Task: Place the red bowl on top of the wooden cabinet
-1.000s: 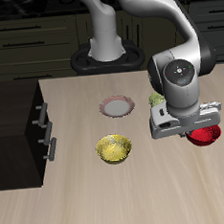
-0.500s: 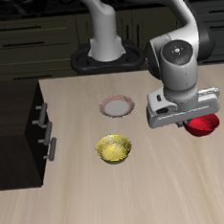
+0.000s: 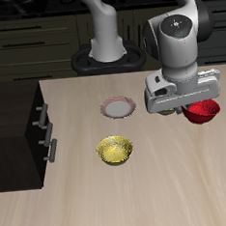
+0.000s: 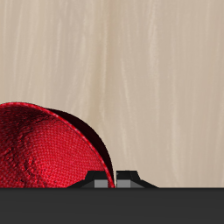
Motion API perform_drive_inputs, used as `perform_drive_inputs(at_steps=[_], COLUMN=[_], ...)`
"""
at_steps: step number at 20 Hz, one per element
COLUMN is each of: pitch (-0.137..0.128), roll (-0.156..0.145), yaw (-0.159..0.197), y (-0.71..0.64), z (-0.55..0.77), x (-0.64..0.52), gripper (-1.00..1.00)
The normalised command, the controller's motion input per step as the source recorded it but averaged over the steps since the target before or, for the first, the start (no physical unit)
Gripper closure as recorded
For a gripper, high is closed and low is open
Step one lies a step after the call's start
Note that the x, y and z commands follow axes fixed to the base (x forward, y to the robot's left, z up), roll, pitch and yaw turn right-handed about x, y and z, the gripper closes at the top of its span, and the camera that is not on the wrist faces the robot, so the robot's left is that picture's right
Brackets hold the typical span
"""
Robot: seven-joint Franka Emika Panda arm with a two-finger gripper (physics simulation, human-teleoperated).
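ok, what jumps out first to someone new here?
The red bowl, held at the gripper above the table, far from the cabinet; in the wrist view it fills the lower left of the frame. Next, the dark wooden cabinet at the table's left side, then the yellow bowl mid-table.

A simulated kitchen: dark cupboards (image 3: 40,34) behind a pale wooden table (image 3: 142,195).

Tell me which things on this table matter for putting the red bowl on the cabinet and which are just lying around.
For the job: red bowl, held up off the table at the gripper; wooden cabinet, its flat top the target.

Lying about: yellow bowl; plate farther back.
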Motion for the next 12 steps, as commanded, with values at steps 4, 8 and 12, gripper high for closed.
perform_drive_inputs(at_steps=[4, 8, 12], pitch=[-0.064, -0.022, -0.047], roll=[-0.006, 0.007, -0.015], yaw=[-0.014, -0.018, 0.009], y=[-0.03, 0.0, -0.03], z=[0.46, 0.28, 0.31], x=[-0.07, -0.08, -0.09], gripper=[1.0, 1.0, 1.0])
